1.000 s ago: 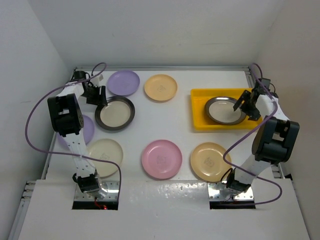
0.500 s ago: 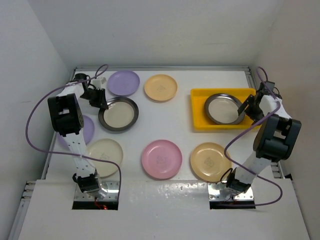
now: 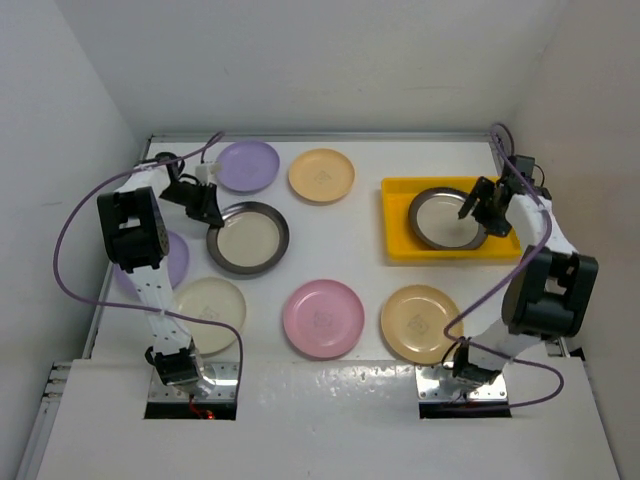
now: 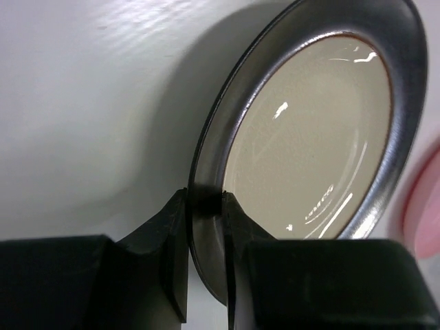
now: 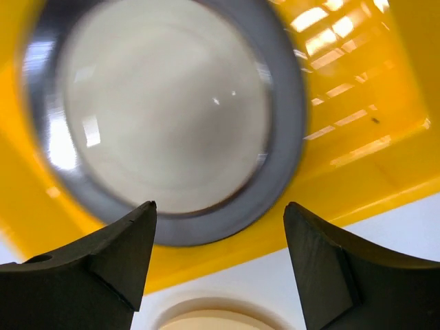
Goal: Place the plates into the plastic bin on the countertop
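**mo_k:** ok so where's everything sitting, front to back?

**dishbot99:** Closest row on the tabletop point(image 3: 370, 200), left to right: cream plate point(image 3: 208, 312), pink plate point(image 3: 323, 318), near tan plate point(image 3: 420, 322). All flat and apart from each other. A bit further back on the left there's the near lilac plate point(image 3: 175, 262), half hidden under the left arm.

**mo_k:** and the tools?

**dishbot99:** The left tool point(image 3: 207, 205) is clamped on the rim of a dark-rimmed plate point(image 3: 248, 238). In the wrist view the left tool point(image 4: 205, 203) has the metal edge of the dark-rimmed plate point(image 4: 309, 130) pinched tight between both fingers. There's a shadow under it, but I can't tell if it's off the surface. It's left of centre, well apart from the yellow bin point(image 3: 400, 250).

**mo_k:** anything in the bin?

**dishbot99:** Yep, a second dark-rimmed plate point(image 3: 445, 218) lies flat inside. The right tool point(image 3: 478, 207) hangs over its right side. The wrist view shows the right tool point(image 5: 218, 210) spread wide with nothing between the fingers, and the second dark-rimmed plate point(image 5: 165, 110) and yellow bin point(image 5: 357, 117) below.

**mo_k:** back row?

**dishbot99:** far lilac plate point(image 3: 247, 165) and far tan plate point(image 3: 321, 175), side by side, not touching.
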Tool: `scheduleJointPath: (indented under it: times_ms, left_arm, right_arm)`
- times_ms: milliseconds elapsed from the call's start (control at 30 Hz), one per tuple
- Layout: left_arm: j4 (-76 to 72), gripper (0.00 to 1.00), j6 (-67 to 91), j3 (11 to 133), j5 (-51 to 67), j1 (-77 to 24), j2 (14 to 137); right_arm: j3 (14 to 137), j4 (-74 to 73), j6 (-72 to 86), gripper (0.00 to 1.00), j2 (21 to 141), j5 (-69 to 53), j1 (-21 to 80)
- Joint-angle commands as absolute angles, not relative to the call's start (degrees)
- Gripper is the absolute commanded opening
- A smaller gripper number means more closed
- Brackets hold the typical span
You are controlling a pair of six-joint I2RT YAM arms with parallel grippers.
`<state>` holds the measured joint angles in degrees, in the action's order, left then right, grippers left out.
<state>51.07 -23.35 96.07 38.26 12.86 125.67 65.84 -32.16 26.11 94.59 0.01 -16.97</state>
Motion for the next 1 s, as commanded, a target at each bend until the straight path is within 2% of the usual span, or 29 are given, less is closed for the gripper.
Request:
scheduleJointPath:
  times_ms: [0,200,233,467,633,867,967]
  left_arm:
    - [58.5,0.00,-32.1,99.4,45.2,10.3,120.2]
    - [59.1,0.00,-34.3,101.1,47.0,4.3,112.4]
    - [59.1,0.00,-34.3,101.1,47.0,2.4,111.9]
    - [62.5,0.00,-35.7,104.9,47.7,-6.0,109.4]
    - [62.0,0.00,-35.7,104.9,47.7,-8.8,108.9]
    - [59.2,0.00,-34.1,103.6,48.9,-9.8,107.7]
    - [57.9,0.00,-33.4,102.5,48.9,-9.8,107.7]
  right_arm:
    - [64.1,-27.5,22.5,0.73,84.7,-2.4,-12.6]
    - [59.0,-17.7,17.3,0.72,78.5,-16.2,-0.7]
    - [59.4,-17.8,16.2,0.72,78.9,-19.8,5.6]
    - [66.9,-10.5,18.1,0.71,91.2,-24.8,20.0]
    - [71.4,-3.4,22.2,0.71,101.5,-28.5,24.3]
    - [71.9,9.7,32.3,0.65,112.9,-33.7,25.8]
    - [70.1,15.0,36.1,0.54,115.2,-36.6,26.6]
